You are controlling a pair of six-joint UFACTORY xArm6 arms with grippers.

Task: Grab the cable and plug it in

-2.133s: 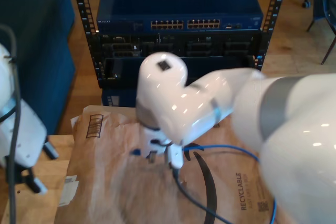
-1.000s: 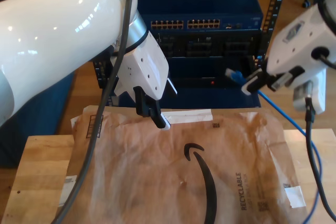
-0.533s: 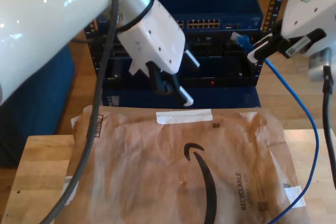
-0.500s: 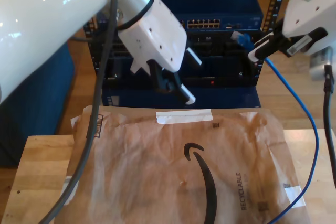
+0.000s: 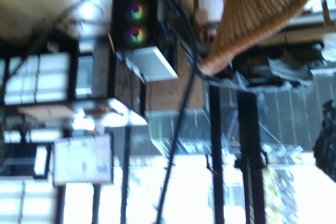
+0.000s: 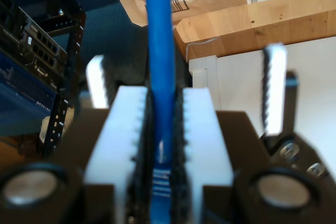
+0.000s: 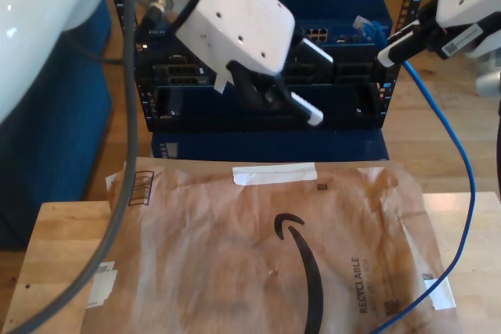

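Already grasped, the cable sat clamped in my second gripper at the exterior view's right, its plug near the switch but not yet inserted; my first gripper was open and empty.

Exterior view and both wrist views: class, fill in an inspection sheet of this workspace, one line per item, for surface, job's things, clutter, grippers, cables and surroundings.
Surface: wooden table, mostly covered by a brown paper mailer.
Job's things: blue cable, its plug raised near the network switch ports, not yet plugged in.
Clutter: nothing seen besides the mailer.
Grippers: my second gripper is shut on the cable; my first gripper is open, holding nothing, in front of the rack.
Cables: dark arm cable hanging at the exterior view's left.
Surroundings: server rack behind the table, wood floor.
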